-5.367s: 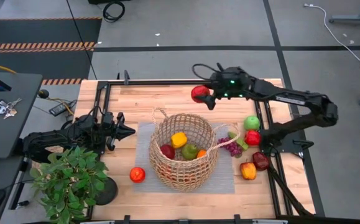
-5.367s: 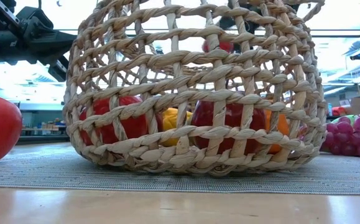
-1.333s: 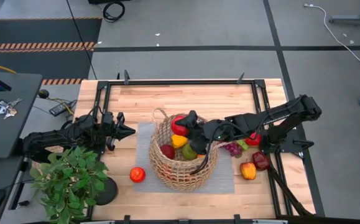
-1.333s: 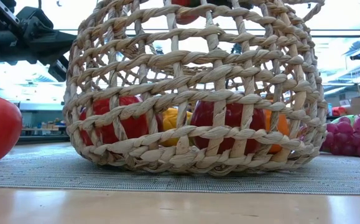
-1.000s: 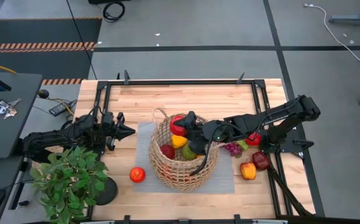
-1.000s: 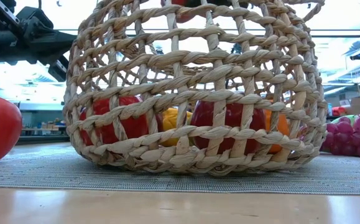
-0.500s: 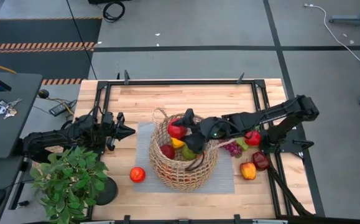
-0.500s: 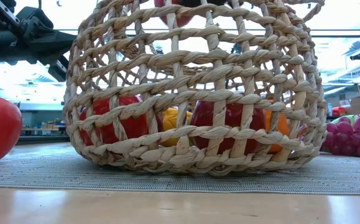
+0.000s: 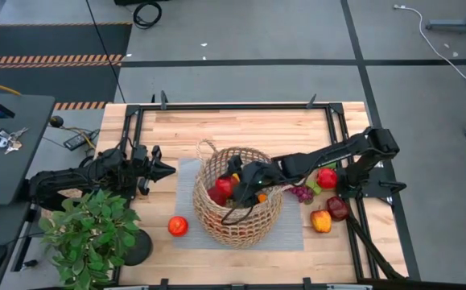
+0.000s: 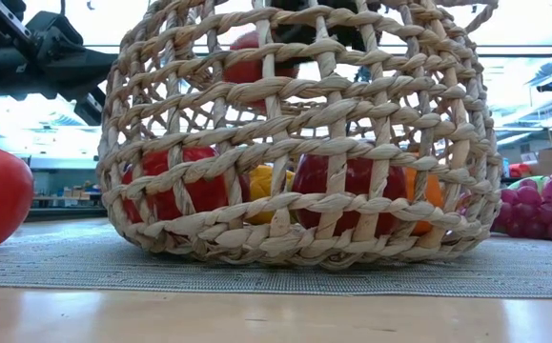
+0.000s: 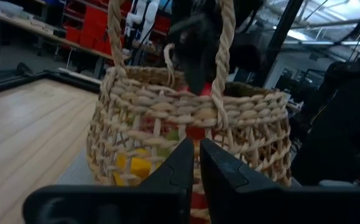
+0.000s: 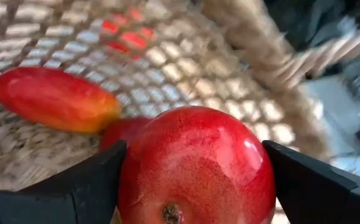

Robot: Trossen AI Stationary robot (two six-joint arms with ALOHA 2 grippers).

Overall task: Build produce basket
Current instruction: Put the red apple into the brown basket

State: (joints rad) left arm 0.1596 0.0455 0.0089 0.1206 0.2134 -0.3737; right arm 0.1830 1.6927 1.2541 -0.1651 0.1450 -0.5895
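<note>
The basket (image 9: 238,196) is seen on a grey mat (image 9: 186,181) at the middle of the table (image 9: 216,129), with peppers and dark fruits already lying inside. A red apple (image 12: 195,167) is held between the fingers of the right gripper (image 9: 228,187), which has been lowered from above the basket a second ago to about rim height. In the low view the apple (image 10: 256,59) shows through the upper weave, where only its underside peeped in at the top before. It is judged ready to be let go (one more piece for the basket).

The left gripper (image 9: 162,169) is kept shut and empty near the table's left edge, pointed at the basket, unmoved.

Still to be gathered: a red fruit (image 9: 177,225) toward the front edge beside the potted plant (image 9: 88,234), plus grapes (image 9: 301,192), a red apple (image 9: 326,178), an orange pepper (image 9: 321,221) and a dark red fruit (image 9: 338,208) by the right edge.

The table is of pale wood in a black frame, grey floor is seen around it, and hazard striping lies beyond the far left corner.
</note>
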